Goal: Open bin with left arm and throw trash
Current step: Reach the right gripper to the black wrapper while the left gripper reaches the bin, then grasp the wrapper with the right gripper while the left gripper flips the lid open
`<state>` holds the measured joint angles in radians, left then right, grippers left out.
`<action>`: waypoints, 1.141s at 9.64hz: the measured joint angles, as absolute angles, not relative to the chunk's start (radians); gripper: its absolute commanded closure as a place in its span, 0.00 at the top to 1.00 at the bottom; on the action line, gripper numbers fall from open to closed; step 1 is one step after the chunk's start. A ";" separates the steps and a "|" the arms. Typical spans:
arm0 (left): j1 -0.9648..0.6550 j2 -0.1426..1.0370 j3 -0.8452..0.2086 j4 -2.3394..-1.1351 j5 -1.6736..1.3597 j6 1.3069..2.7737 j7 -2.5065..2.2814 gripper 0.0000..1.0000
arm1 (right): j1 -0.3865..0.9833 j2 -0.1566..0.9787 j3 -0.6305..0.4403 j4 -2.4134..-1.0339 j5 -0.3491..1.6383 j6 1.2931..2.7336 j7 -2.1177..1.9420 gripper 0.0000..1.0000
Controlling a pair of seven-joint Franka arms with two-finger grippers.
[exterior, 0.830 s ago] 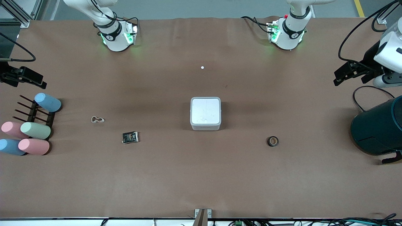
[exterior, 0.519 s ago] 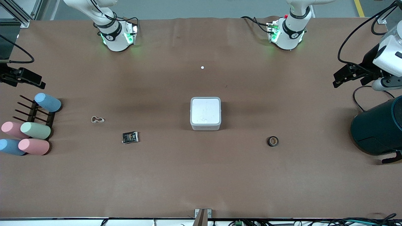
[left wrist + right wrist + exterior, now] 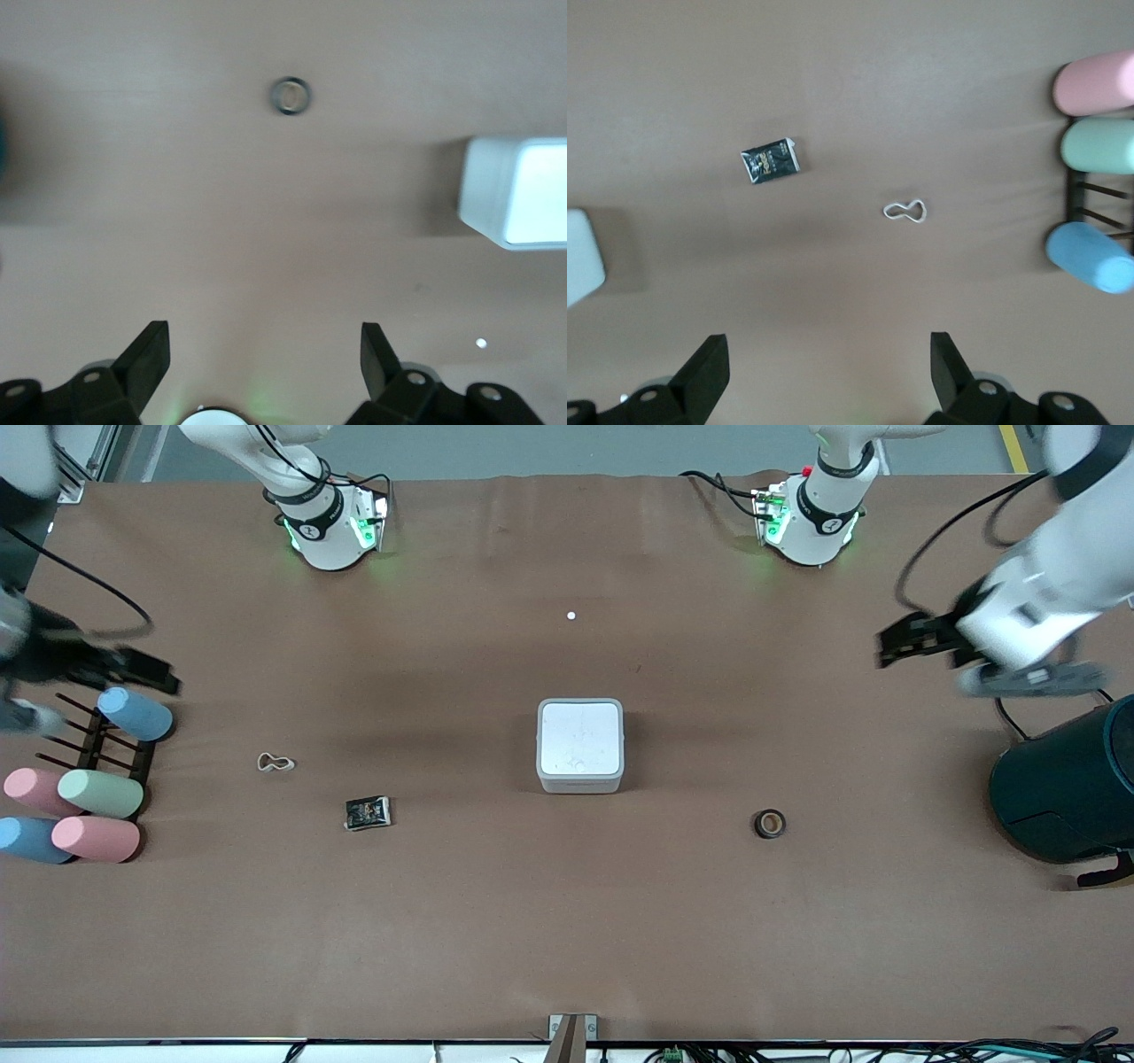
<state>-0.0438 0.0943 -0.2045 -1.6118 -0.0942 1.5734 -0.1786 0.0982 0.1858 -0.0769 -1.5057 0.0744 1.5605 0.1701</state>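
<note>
The bin, lid down, sits at mid-frame on the brown surface. The tape roll lies lower right of it; the black wrapper, its print too small to read, and the beige rubber band lie at left of centre. The left hand, fingers spread and empty, hangs at the right edge above the teal cylinder. The right hand, also spread, hangs at the left edge over the rack of pastel cups.
</note>
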 measured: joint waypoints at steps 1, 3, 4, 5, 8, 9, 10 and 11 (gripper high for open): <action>-0.101 0.174 -0.222 -1.598 -0.097 1.630 -0.188 0.30 | 0.117 0.220 -0.076 -1.584 0.079 1.683 0.257 1.00; -0.261 0.362 -0.229 -1.516 -0.031 1.741 -0.349 0.03 | 0.148 0.265 -0.075 -1.745 0.086 1.923 0.438 1.00; -0.338 0.443 -0.231 -1.480 0.007 1.819 -0.436 0.00 | 0.151 0.297 -0.075 -1.797 0.106 2.014 0.501 1.00; -0.402 0.505 -0.230 -1.460 0.026 1.898 -0.482 0.00 | 0.152 0.331 -0.076 -1.821 0.123 2.071 0.543 1.00; -0.473 0.615 -0.227 -1.439 0.032 2.067 -0.549 0.00 | 0.183 0.383 -0.075 -1.881 0.138 2.270 0.765 1.00; -0.489 0.631 -0.227 -1.436 0.032 2.130 -0.571 0.00 | 0.211 0.403 -0.074 -1.899 0.138 2.321 0.888 1.00; -0.508 0.643 -0.228 -1.435 0.032 2.183 -0.607 0.00 | 0.240 0.426 -0.074 -1.906 0.138 2.363 0.997 1.00; -0.534 0.656 -0.227 -1.434 0.032 2.213 -0.652 0.00 | 0.259 0.448 -0.074 -1.907 0.138 2.402 1.090 1.00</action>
